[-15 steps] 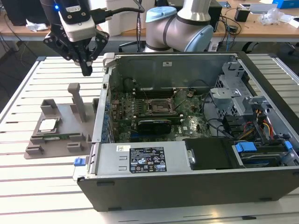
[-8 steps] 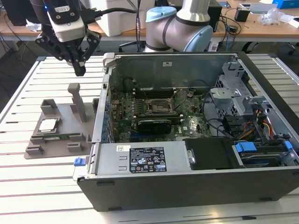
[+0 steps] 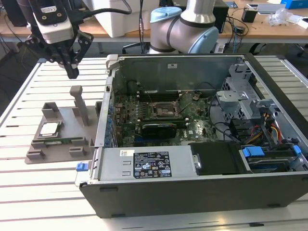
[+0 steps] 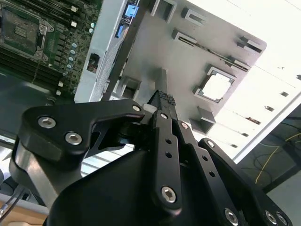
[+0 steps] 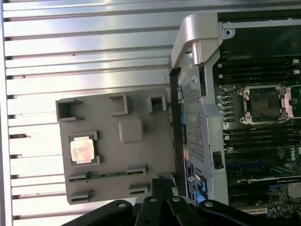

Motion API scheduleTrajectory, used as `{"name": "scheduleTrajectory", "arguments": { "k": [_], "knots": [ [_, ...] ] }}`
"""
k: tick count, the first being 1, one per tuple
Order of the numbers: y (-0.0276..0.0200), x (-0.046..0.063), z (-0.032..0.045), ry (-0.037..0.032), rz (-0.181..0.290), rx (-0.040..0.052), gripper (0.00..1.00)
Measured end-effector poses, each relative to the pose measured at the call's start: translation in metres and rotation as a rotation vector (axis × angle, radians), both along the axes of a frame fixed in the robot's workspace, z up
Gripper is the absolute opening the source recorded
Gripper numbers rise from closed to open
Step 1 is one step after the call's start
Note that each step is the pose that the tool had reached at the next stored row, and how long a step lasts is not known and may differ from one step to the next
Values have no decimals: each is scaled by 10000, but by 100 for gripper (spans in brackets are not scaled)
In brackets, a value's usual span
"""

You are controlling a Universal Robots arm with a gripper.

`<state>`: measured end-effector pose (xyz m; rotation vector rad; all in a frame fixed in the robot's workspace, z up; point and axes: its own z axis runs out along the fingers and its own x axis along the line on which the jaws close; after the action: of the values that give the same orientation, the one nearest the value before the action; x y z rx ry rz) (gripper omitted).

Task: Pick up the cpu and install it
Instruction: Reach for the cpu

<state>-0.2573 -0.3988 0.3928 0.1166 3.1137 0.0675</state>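
Cpu (image 3: 49,128): small flat square chip, pale silvery top, thin darker rim; seated in a square recess of the grey holder tray (image 3: 57,149) on the slatted desk (image 3: 29,192), beside the open computer case (image 3: 192,144). Grey upright post (image 3: 79,103) stands on the tray nearby. Hand (image 3: 71,72): fingers clenched together, empty, hovering above the tray, apart from the cpu.

In the exterior view we look down at an angle, from some way off, across the open dark computer case (image 3: 202,139) to the flat grey plastic holder tray (image 3: 57,139) beside it. In both wrist views we look past the black gripper (image 5: 162,181) onto that tray and case; the first faces straight down.
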Motion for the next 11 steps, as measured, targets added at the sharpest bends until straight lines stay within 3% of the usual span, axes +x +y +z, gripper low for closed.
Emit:
{"name": "scheduleTrajectory", "arguments": {
  "k": [11],
  "knots": [
    [0, -226, -3, 0, 0, 0, 11]
  ]
}}
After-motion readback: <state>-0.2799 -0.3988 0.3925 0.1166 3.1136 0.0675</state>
